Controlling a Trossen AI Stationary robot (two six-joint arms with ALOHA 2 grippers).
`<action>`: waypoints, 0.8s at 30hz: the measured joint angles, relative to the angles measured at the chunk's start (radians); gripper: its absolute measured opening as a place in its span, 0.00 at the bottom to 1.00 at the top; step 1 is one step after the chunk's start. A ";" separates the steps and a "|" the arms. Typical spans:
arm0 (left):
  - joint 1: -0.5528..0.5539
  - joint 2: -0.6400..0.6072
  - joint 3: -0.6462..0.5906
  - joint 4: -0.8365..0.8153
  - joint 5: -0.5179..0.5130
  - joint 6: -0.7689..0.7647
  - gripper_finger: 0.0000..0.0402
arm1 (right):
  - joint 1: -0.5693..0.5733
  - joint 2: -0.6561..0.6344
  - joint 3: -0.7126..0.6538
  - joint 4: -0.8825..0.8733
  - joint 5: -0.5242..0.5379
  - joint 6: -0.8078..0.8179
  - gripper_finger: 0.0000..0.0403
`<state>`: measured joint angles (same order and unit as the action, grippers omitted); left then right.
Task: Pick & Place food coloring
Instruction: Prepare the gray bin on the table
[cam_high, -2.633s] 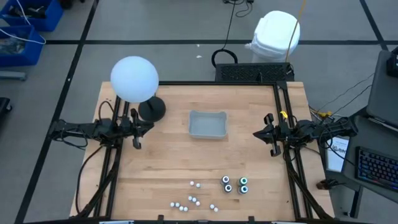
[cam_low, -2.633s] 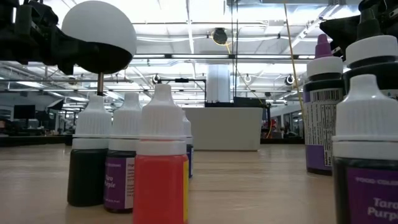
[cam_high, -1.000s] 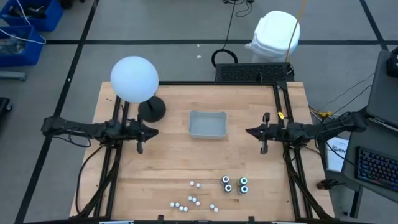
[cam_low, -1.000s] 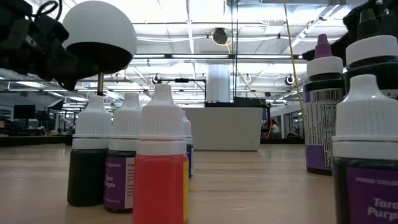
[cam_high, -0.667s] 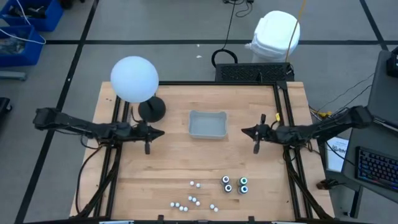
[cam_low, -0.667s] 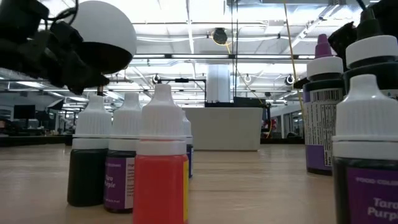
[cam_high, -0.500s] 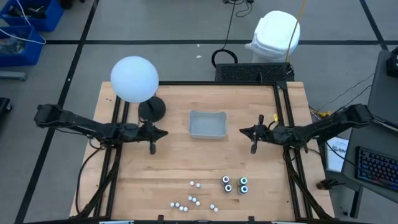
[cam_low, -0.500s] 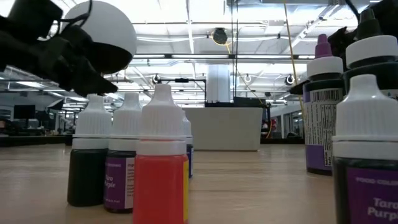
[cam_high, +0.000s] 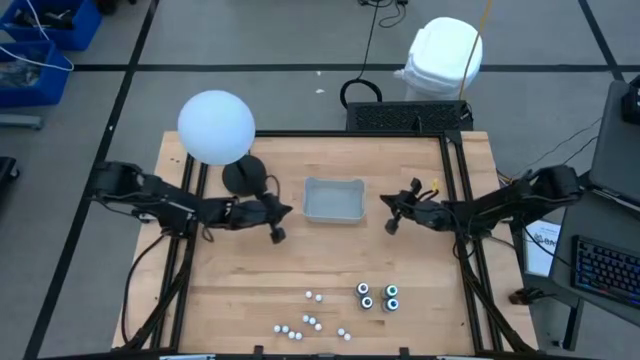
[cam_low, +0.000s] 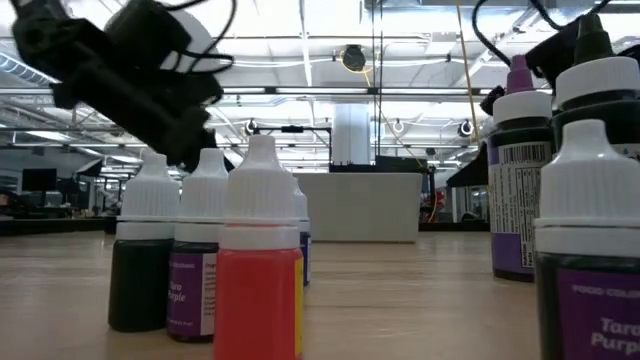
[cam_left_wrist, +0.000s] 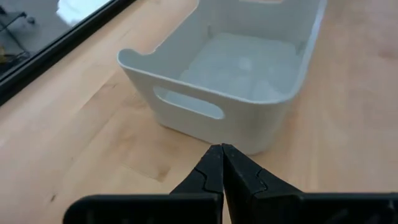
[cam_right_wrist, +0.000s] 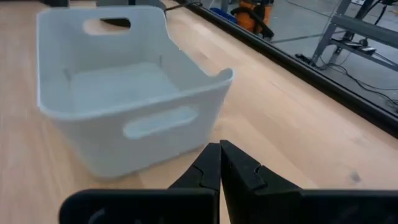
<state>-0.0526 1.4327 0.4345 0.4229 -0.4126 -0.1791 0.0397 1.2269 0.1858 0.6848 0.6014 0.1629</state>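
The food coloring stands at the table's near edge. Several tiny white-capped bottles (cam_high: 302, 323) are on the left, and bigger dark ones with green and blue rims (cam_high: 378, 296) are beside them. The low view shows them close up, an orange bottle (cam_low: 258, 285) in front. My left gripper (cam_high: 278, 233) hangs shut, left of the grey tray (cam_high: 334, 200) and a little nearer than it. Its tips (cam_left_wrist: 222, 149) point at the tray's handle wall (cam_left_wrist: 205, 109). My right gripper (cam_high: 392, 223) is shut just right of the tray, with its tips (cam_right_wrist: 219, 147) facing the other handle wall (cam_right_wrist: 155, 121). Neither holds anything.
A lamp with a white globe (cam_high: 215, 127) and a black base (cam_high: 245, 177) stands at the far left, close behind my left arm. Bare wood (cam_high: 330, 255) lies between the tray and the bottles. Black frame rails (cam_high: 470, 290) run along both table sides.
Both grippers have swung inward from the table's sides toward the grey tray, sinking a little and tipping their fingers up toward level. My left went toward the right edge, my right toward the left. The bottles and the tray have stayed put.
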 joint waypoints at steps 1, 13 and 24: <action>0.008 0.020 0.011 0.000 0.000 0.000 0.02 | -0.007 0.017 0.013 0.000 -0.002 -0.006 0.00; 0.053 0.140 0.096 -0.003 0.054 -0.001 0.01 | -0.092 0.140 0.094 -0.001 -0.092 -0.073 0.00; 0.053 0.205 0.158 -0.025 0.090 0.031 0.02 | -0.171 0.165 0.100 0.009 -0.188 -0.104 0.00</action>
<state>0.0006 1.6375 0.5924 0.3978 -0.3222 -0.1480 -0.1315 1.3918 0.2863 0.6942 0.4133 0.0593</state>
